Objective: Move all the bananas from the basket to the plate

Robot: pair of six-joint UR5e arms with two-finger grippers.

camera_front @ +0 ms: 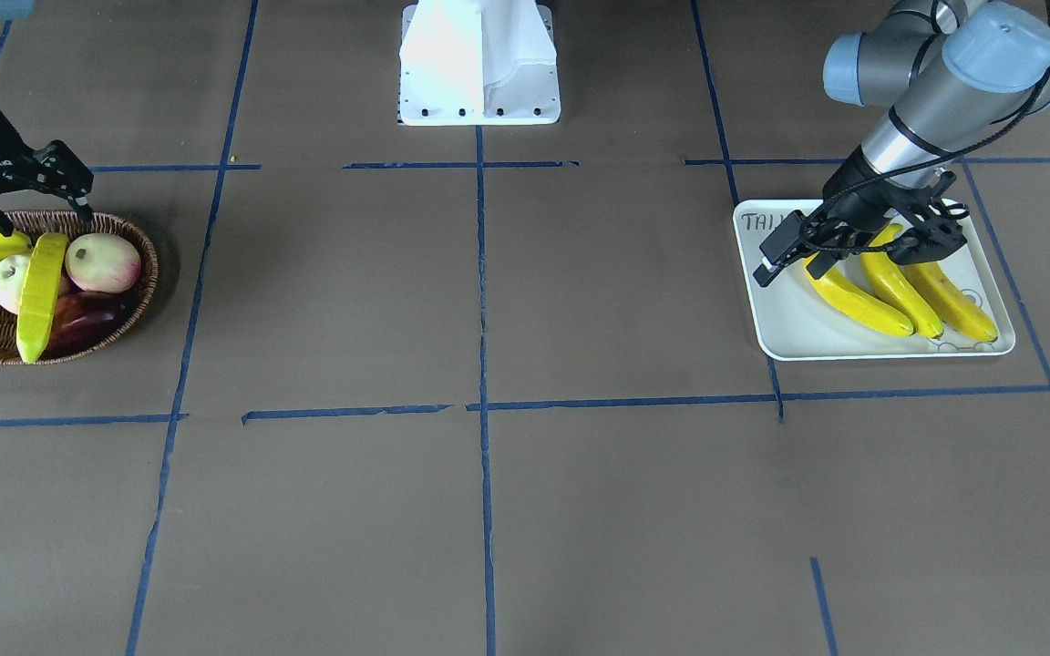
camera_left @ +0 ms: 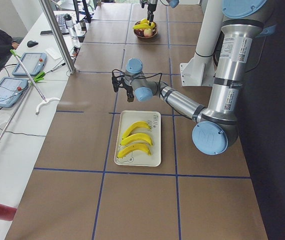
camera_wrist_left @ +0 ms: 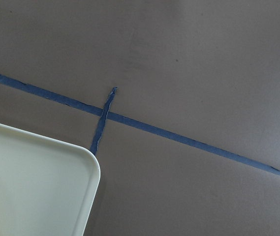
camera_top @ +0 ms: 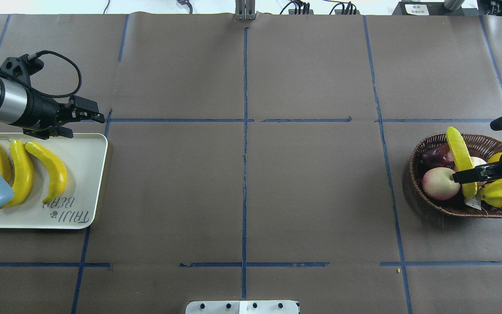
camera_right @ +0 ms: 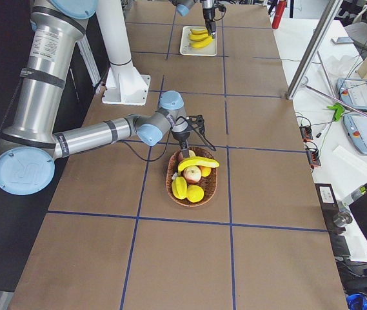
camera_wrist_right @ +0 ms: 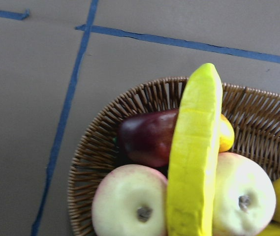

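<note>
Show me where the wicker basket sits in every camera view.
Front-facing: basket at left edge.
Overhead: basket at right.
Exterior left: basket far, top.
Exterior right: basket centre.
Left wrist: not in it.
Right wrist: basket fills bottom.
Landmark: yellow-green fruit lying across it.

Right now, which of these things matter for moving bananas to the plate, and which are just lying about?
In the job: three bananas, on the plate; basket; long yellow-green fruit across its top, possibly the last banana; right gripper, open above the basket.
Just lying about, in the basket: two pale blushed fruits; dark red fruit; plump yellow fruits.
</note>
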